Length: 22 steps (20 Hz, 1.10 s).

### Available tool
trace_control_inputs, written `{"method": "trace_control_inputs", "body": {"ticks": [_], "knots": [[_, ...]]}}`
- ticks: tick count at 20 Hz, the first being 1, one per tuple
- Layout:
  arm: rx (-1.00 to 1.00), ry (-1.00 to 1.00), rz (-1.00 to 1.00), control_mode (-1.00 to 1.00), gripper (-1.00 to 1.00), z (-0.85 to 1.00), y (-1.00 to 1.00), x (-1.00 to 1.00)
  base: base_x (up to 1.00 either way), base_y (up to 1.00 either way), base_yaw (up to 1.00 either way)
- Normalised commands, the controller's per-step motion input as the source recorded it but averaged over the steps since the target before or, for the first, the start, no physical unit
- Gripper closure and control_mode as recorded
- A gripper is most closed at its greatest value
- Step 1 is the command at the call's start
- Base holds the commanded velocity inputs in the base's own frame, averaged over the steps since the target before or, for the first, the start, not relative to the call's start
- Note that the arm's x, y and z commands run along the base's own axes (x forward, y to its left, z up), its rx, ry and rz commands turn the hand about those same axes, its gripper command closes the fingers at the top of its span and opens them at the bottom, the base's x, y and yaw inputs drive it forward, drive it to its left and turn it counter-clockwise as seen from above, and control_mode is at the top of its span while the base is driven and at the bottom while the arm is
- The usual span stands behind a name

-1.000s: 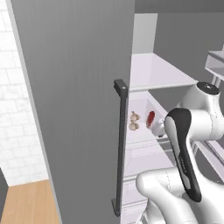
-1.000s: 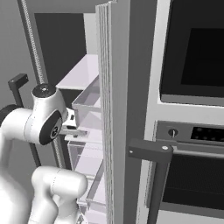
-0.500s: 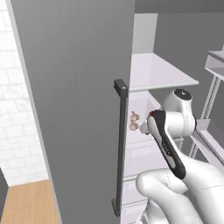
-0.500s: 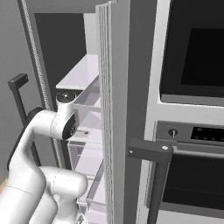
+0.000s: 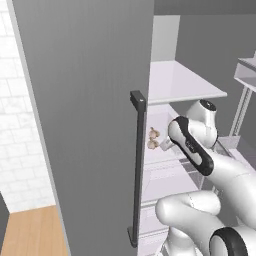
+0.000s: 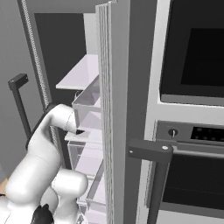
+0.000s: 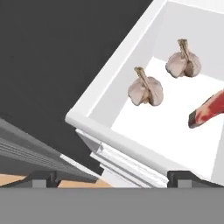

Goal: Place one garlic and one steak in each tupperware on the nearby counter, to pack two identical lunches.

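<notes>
White fridge shelf [image 7: 144, 144] holds two garlic bulbs [image 7: 145, 89] beside steak [image 7: 209, 111].

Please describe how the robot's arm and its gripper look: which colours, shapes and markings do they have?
The arm is built from smooth, rounded, glossy white segments. A long black band runs along one link, and a round black joint cap carries a small white mark. A dark ring sits at a lower joint. The gripper shows two small, dark grey, blocky finger tips. No cables are visible.

two garlic bulbs [image 7: 145, 89] [image 7: 183, 61] and one steak [image 7: 209, 112] lie on the white shelf [image 7: 131, 146]
</notes>
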Motion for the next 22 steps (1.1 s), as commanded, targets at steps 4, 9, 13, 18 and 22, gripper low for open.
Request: {"method": "trace_control_inputs", "body": {"ticks": [4, 9, 13, 18, 22], "knots": [[0.07, -0.03, 0.26, -1.0, -1.0, -0.08, 0.0, 0.48, 0.0, 0.0, 0.0], [0.01, 0.0, 0.03, -1.0, -1.0, 0.0, 0.04, 0.33, 0.0, 0.0, 0.0], [-0.01, 0.05, 0.0, -1.0, -1.0, -0.01, 0.13, 0.03, 0.0, 0.0, 0.0], [-0.02, 0.02, 0.0, -1.0, -1.0, -0.45, 0.32, 0.05, 0.0, 0.0, 0.0], [-0.06, 0.0, 0.0, -1.0, -1.0, -0.49, 0.12, 0.19, 0.0, 0.0, 0.0]]}}
